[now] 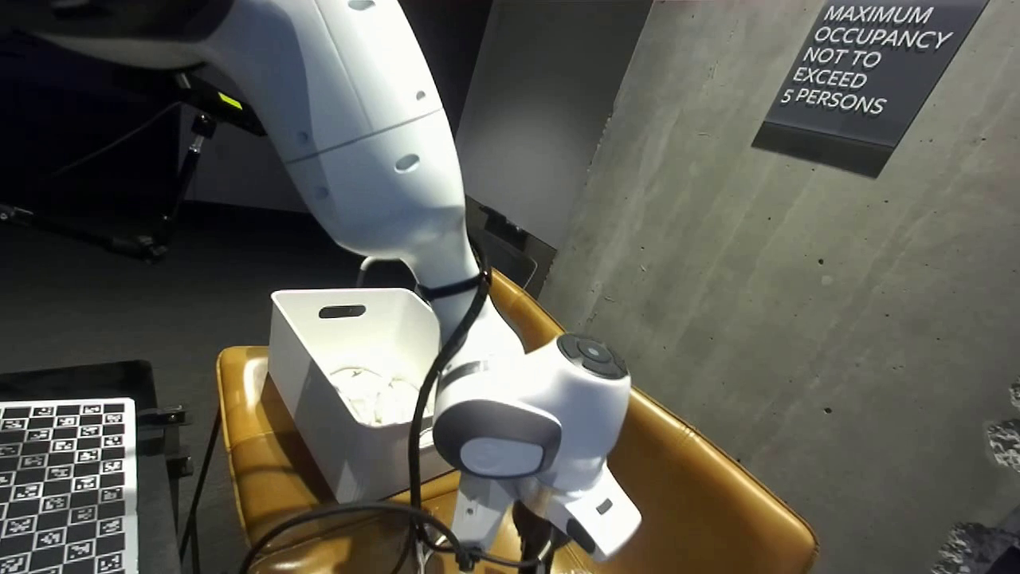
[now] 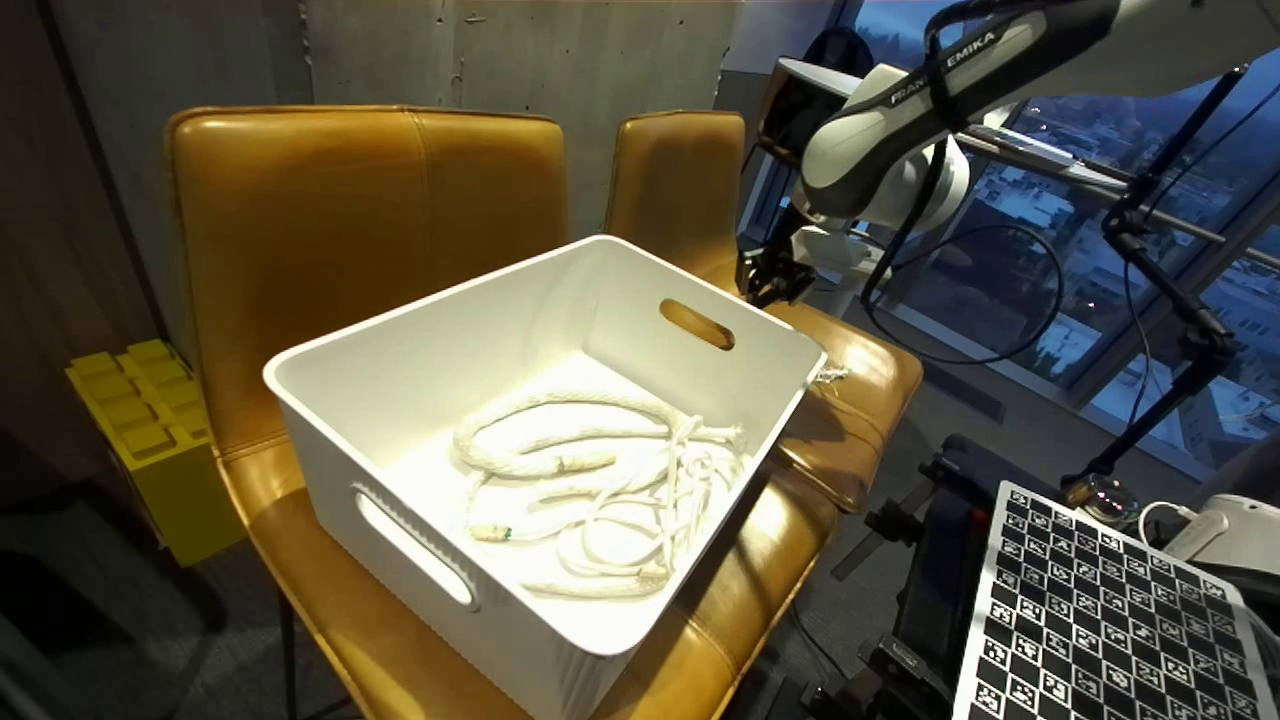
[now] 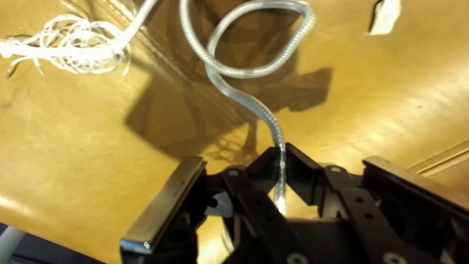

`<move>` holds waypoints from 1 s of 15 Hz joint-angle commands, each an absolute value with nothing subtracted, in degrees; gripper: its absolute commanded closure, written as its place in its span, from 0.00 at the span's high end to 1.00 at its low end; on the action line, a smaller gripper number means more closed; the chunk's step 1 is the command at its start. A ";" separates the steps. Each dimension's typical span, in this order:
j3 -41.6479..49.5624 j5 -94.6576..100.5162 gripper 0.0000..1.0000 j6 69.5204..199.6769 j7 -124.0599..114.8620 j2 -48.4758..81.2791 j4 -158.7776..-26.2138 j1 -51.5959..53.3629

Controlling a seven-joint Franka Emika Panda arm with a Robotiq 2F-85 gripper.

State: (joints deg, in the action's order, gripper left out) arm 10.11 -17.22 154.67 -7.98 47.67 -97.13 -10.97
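In the wrist view my gripper [image 3: 281,165] is shut on a thin, grey-white braided cord [image 3: 262,108]. The cord runs up from the fingertips into a loop over a tan leather seat [image 3: 366,102]. A white rope end with frayed, tangled strands [image 3: 84,47] lies at the upper left. In an exterior view the gripper [image 2: 775,280] is just behind a white bin [image 2: 480,345], over the far chair's seat [image 2: 850,370]. The bin holds coiled white rope [image 2: 570,430]. In an exterior view the arm has most of the gripper below the picture's edge; the bin [image 1: 343,454] stands beside it.
The bin stands on a tan chair [image 2: 370,250]. A checkered marker board [image 2: 1100,610] lies on a dark stand. A yellow block-shaped box [image 2: 160,450] stands behind the chair. A black cable [image 1: 446,351] hangs along the arm. A concrete wall [image 1: 717,255] rises behind the chairs.
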 commanded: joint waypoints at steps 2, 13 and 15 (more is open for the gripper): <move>10.82 -10.19 0.03 161.47 -9.93 35.29 -111.34 -2.63; 17.46 13.00 0.03 157.52 -36.70 12.72 -123.77 23.04; 15.33 19.26 0.03 153.06 -43.63 8.63 -123.52 24.58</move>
State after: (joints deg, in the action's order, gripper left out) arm 15.82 11.64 158.65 -35.22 15.79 -121.52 21.52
